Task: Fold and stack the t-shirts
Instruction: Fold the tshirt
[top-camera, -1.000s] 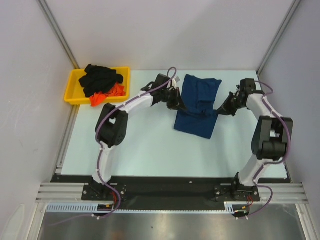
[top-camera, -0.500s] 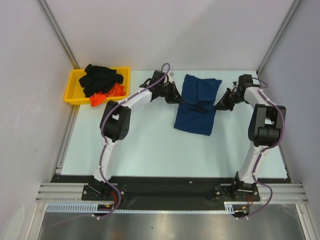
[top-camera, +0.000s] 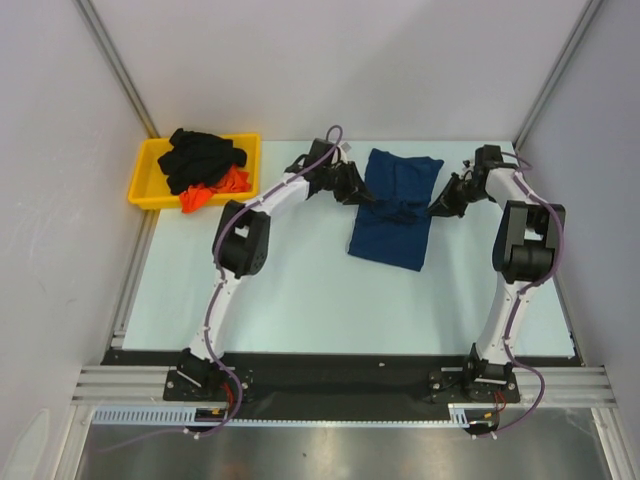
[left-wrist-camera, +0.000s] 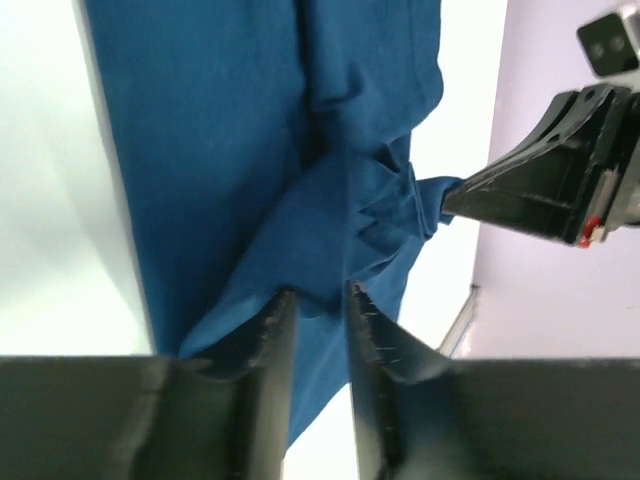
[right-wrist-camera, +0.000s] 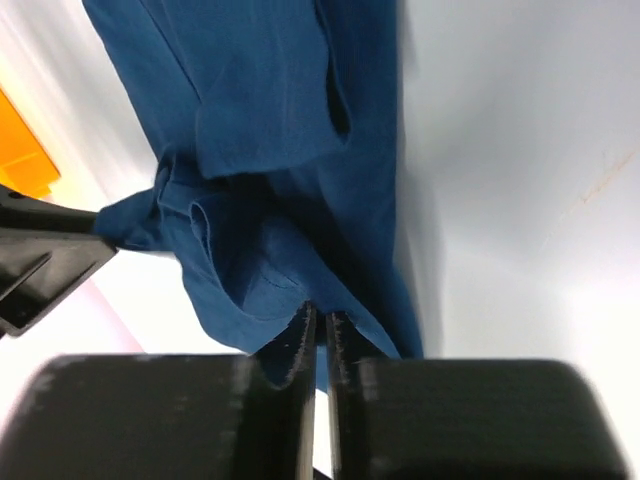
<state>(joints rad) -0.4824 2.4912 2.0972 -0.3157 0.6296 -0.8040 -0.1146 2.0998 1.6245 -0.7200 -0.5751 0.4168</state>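
T-shirt (top-camera: 392, 215) (navy one) runs lengthwise away from the bases; right gripper (top-camera: 433, 209) pinches its right edge, left gripper (top-camera: 366, 197) sits slightly parted at its left.

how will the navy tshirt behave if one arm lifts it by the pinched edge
Probably very floppy: the navy t-shirt bunches into pleats where the right gripper pinches it. Likely light, since a fingertip pinch seems enough to hold a fold up. Raised there, the rest would probably sag and trail, its loose layers sliding open.
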